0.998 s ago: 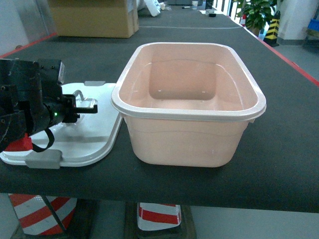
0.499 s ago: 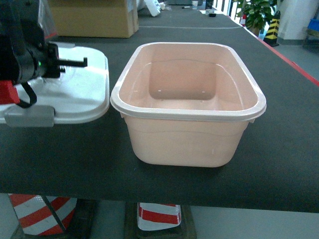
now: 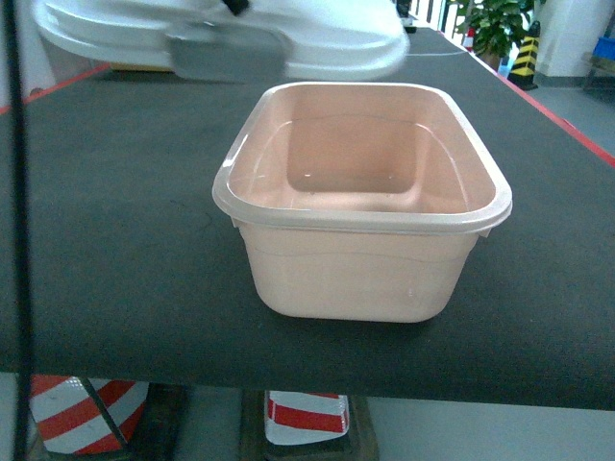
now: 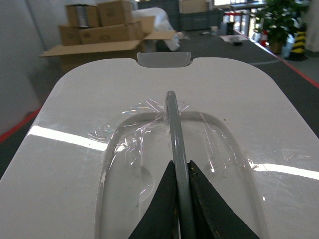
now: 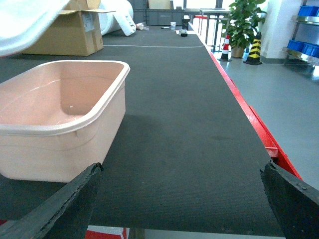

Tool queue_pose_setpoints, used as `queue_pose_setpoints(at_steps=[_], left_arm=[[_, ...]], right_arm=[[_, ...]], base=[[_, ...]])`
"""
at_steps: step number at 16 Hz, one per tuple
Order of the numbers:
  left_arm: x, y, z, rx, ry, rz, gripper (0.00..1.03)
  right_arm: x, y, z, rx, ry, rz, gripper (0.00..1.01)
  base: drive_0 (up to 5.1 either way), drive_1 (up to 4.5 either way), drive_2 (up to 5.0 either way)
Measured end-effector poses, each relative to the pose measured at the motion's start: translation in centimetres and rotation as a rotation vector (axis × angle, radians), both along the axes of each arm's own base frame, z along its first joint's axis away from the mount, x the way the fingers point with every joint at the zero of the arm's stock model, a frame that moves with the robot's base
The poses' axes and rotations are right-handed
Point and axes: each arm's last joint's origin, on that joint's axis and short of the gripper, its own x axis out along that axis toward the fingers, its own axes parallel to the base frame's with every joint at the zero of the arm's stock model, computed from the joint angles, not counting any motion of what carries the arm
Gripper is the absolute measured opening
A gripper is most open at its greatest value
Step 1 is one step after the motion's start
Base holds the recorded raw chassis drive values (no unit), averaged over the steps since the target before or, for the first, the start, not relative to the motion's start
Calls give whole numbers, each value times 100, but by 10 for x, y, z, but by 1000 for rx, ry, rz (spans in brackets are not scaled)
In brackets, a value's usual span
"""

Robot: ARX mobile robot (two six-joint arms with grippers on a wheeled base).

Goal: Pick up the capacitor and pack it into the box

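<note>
**Asker:** Fingers first, nearest to you. What are they doing?

**Me:** My left fingers [image 4: 182, 199] are pinched shut on the grey handle [image 4: 174, 129] of the lid [image 4: 75, 164], one dark tip on each side of the thin bar. I grip there because the handle is the only raised part of a broad, flat sheet. My right fingers [image 5: 182, 199] hang spread wide, gripping nothing, low at the near edge of the table [image 5: 199, 129] and out of the way.

**Asker:** Where is the lid, then?

**Me:** Up in the air. In the head view it shows as a blurred white slab along the top, above and behind the box's far left corner, with a grey latch [image 3: 226, 58] facing the camera. I judge it is being carried over to close the box.

**Asker:** And the box?

**Me:** The box [image 3: 360, 279] stands upright in the middle of the table, mouth open, rim bare all round. From my right wrist it sits to the left, well apart from that hand.

**Asker:** The capacitor?

**Me:** I see none. The box's floor looks bare; something very small could escape me. Packing seems either unstarted or impossible to confirm.

**Asker:** Farther back?

**Me:** Cardboard cartons [image 4: 112, 22] beyond the table, and a potted plant [image 5: 244, 22] off to the right.
</note>
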Motion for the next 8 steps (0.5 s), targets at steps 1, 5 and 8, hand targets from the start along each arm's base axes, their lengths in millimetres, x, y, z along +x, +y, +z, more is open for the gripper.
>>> queue_pose_setpoints(at_steps=[1, 5, 8], left_arm=[[0, -13, -7, -1, 14, -31, 2], [4, -46, -32, -16, 78, -117, 2], [4, -52, -35, -45, 92, -128, 2]], right_arm=[[0, 0, 0, 0, 0, 0, 98], [0, 0, 0, 0, 0, 0, 98], [0, 0, 0, 0, 0, 0, 98]], base=[[0, 0, 0], [0, 0, 0], [0, 0, 0]])
